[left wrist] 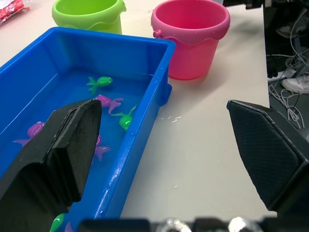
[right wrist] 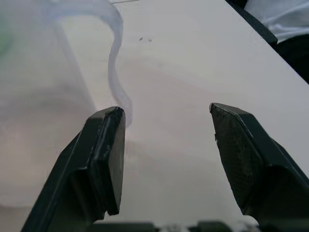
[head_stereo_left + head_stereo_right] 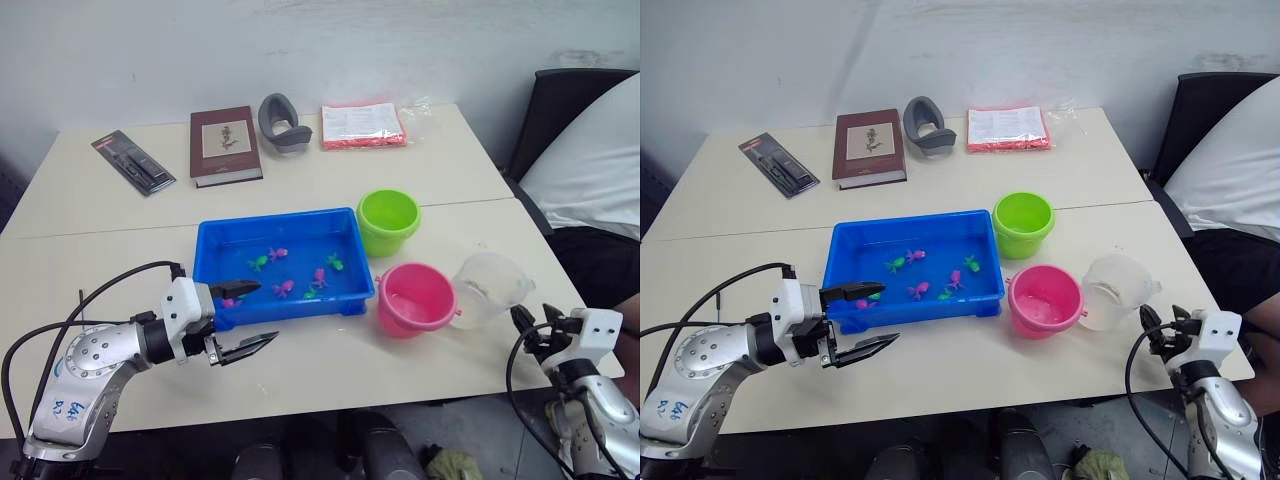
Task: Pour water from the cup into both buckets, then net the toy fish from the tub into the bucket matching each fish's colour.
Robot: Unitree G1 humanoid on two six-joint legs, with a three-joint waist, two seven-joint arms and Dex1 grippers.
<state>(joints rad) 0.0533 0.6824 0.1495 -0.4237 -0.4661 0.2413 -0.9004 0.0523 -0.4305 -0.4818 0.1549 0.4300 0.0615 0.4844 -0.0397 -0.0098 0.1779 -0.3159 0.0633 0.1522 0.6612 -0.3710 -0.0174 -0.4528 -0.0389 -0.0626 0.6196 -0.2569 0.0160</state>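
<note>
Nothing has been grabbed yet: the right gripper (image 2: 164, 159) is partly open and empty near the table's front right corner, with the cup's handle (image 2: 116, 72) just ahead of one finger rather than clearly between them. The clear cup (image 3: 490, 288) is parked right beside the pink bucket (image 3: 415, 298), so a sloppy close could shove it into the bucket or tip it, and water would be dumped on the table. The left gripper (image 3: 245, 318) is also open and empty, one finger hung over the front rim of the blue tub (image 3: 285, 225), which could get nudged, sloshing the fish (image 3: 284, 288). The green bucket (image 3: 388, 220) sits behind the pink one.
</note>
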